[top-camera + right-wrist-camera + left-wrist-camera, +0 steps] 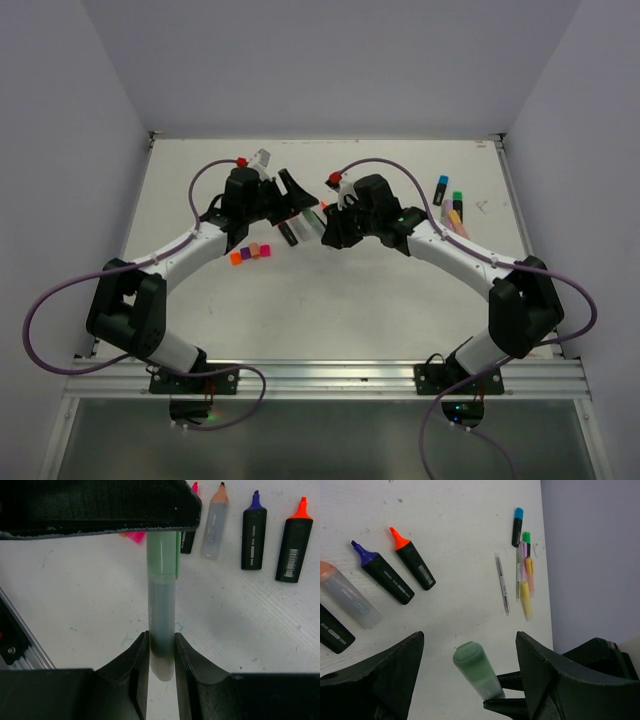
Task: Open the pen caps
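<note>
- Currently, the chief hazard is lying in the hold of the right claw [161,652]: it is pinching the highlighter [161,612] near its tail end only. A pull on the cap is therefore working against a short, smooth grip, and the body may be sliding out instead of the cap coming free.
- The left claw [470,637] is standing spread wide and gripping nothing. If it is closing off-centre, one finger may be meeting the cap first and levering the highlighter sideways in the right claw.
- Closing too far along may be catching the body together with the cap, so that pulling is separating nothing.
- A cap released high may be dropping and rolling among the uncapped highlighters [412,567] on the worktop [455,520].
- The green cap [470,661] is sitting on the highlighter, held above the worktop and pointing into the left claw.
- It is lying in the gap between the two left fingers [395,675], roughly midway and touching neither; its end appears just inside the fingertips.
</note>
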`<state>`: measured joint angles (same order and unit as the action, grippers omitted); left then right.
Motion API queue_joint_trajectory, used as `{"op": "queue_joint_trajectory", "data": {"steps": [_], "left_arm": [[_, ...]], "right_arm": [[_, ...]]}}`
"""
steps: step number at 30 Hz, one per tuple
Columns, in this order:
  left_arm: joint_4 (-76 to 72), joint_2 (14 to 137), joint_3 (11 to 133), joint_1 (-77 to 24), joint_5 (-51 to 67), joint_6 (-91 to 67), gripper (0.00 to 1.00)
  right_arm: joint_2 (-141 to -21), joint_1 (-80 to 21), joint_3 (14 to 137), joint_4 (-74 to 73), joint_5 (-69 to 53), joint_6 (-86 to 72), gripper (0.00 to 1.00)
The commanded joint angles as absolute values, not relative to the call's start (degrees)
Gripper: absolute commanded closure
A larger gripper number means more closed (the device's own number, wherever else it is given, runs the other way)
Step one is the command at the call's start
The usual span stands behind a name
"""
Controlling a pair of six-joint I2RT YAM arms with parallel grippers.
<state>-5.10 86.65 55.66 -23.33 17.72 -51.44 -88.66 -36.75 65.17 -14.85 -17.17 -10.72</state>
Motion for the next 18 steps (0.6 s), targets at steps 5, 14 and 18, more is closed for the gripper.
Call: {"op": "queue_joint_trajectory", "data": {"steps": [5, 14, 18], "left_arm": [[-6.7, 85.6, 56.4, -24.8, 16.4, -52.6, 0.24], [-6.5, 86.2, 56.7, -25.8, 14.7, -52.6, 0.44], [-6.8, 87.0, 57.0, -26.0, 14.6, -52.8, 0.51]], "right_arm": [[-87.5, -37.9, 65.7, -10.5, -13.6, -12.8, 1.0], [-87.1, -38.8, 65.7, -9.8, -11.3, -13.2, 1.0], [-86.5, -39.0, 65.8, -9.7, -10.8, -13.1, 1.0]]}}
